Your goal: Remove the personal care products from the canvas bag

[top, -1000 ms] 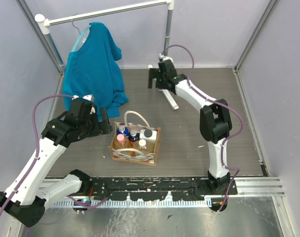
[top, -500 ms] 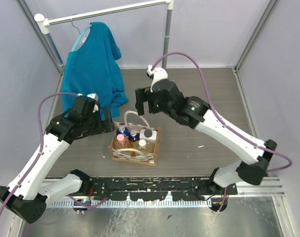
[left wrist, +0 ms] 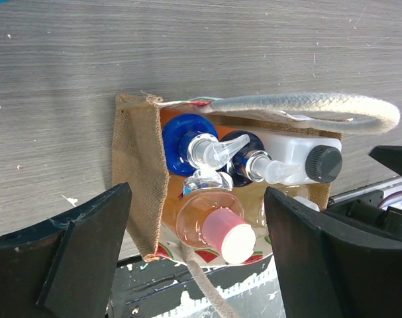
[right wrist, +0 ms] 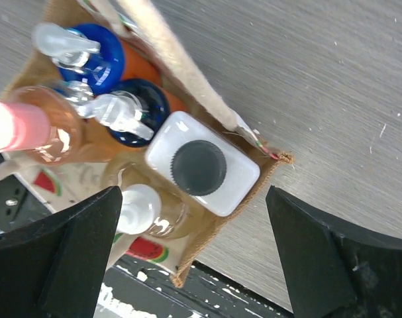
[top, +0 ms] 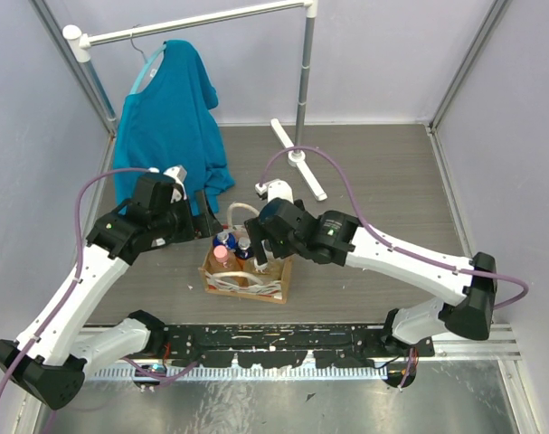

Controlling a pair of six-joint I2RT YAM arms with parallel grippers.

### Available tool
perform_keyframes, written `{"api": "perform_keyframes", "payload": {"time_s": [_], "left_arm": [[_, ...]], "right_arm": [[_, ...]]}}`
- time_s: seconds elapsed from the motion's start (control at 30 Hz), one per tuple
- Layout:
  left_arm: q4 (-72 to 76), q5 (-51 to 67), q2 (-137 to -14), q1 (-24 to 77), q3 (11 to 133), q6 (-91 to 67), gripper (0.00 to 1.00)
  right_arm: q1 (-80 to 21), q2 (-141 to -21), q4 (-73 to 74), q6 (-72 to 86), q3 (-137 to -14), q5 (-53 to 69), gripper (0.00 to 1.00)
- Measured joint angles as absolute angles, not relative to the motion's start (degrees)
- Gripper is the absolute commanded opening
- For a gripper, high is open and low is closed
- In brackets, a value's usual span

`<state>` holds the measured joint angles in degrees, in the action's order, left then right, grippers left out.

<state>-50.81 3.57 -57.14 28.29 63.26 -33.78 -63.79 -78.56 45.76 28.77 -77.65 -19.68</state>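
Hovering over the canvas bag (top: 256, 289), mid-frame in the top view, left jaws and right jaws both gape wide, empty; only wrist cams reveal the black-capped white bottle (right wrist: 199, 167) inside.

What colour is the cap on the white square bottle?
Dark grey cap, clearest in the right wrist view.
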Motion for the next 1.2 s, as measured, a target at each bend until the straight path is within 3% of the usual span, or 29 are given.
{"api": "perform_keyframes", "payload": {"time_s": [0.1,0.3,0.57,1.2], "left_arm": [[-50.46,3.99,-57.12,28.29,63.0,-33.8,0.88],[-50.02,4.78,-56.88,28.29,60.8,-34.54,0.88],[-49.93,5.54,-56.84,28.29,60.55,-35.11,0.88],[-49.54,6.57,-56.84,28.42,60.53,-35.83,0.88]], "right_arm": [[-63.68,-80.27,45.6,29.32,-75.75,-20.88,0.95],[-63.61,-81.08,43.16,30.17,-72.42,-22.09,0.69],[-63.55,-81.89,42.24,30.09,-72.44,-23.38,0.52],[-65.93,-84.27,44.86,28.82,-75.02,-27.81,0.65]]}}
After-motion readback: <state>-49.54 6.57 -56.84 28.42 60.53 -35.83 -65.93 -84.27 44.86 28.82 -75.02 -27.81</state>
